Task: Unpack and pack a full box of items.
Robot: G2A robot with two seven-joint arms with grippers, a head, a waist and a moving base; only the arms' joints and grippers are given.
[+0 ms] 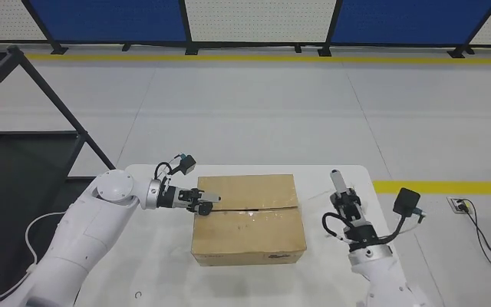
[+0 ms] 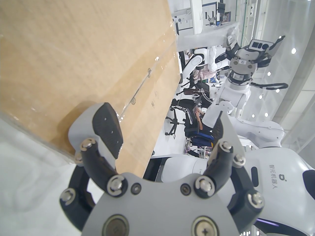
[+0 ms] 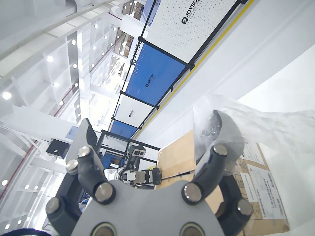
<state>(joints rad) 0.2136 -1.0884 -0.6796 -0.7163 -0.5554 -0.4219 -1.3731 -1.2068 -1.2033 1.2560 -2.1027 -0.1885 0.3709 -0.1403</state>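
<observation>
**Top view.** A closed cardboard box (image 1: 247,222) sits in the middle of the white table (image 1: 173,269). Its two top flaps meet along a seam (image 1: 253,209) that runs across the lid.

The left gripper (image 1: 205,202) lies level at the box's left edge, right at the end of that seam. The right gripper (image 1: 336,178) stands apart from the box on its right side, pointing away from the robot.

**Left wrist view.** The left gripper (image 2: 163,114) has its fingers spread wide, with nothing between them. One dark finger pad (image 2: 108,128) is close against the brown side of the box (image 2: 86,50). Whether it actually touches cannot be told from this angle.

**Right wrist view.** The right gripper (image 3: 151,119) likewise has its fingers parted wide, with nothing clamped between them. A crinkled clear film (image 3: 204,124) lies over one finger (it looks draped rather than held, though the view is poor here). Past the fingers lies the box (image 3: 177,158), with printed labels on its near face, and the left gripper (image 3: 147,174) sits at its far edge.
</observation>
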